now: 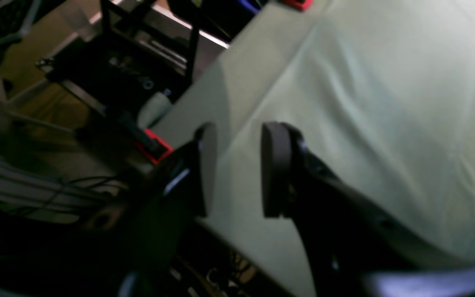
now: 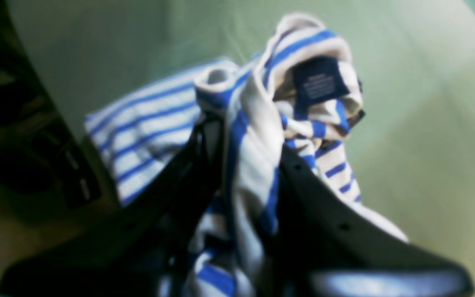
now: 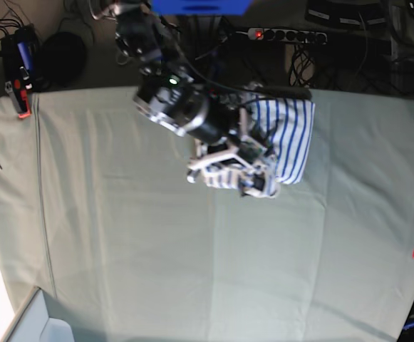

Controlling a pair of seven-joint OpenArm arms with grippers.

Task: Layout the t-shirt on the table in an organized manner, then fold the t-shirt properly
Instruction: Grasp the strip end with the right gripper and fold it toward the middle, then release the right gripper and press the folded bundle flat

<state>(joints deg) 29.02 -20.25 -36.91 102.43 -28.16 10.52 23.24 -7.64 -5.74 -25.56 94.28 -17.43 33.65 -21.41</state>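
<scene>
Drooping from the right gripper's closed fingers (image 2: 295, 173) above the table (image 3: 157, 271), the striped t-shirt (image 2: 151, 119) looks light and limp, better pinched at its shoulders; the left gripper (image 1: 235, 173) stands narrowly parted, empty.

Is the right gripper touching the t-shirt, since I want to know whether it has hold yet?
Touching: the right wrist view shows striped t-shirt fabric pinched between the gripper's fingers.

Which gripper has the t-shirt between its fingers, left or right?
The right gripper: the striped t-shirt is bunched between its fingers. The left gripper has only a gap between its fingers.
</scene>
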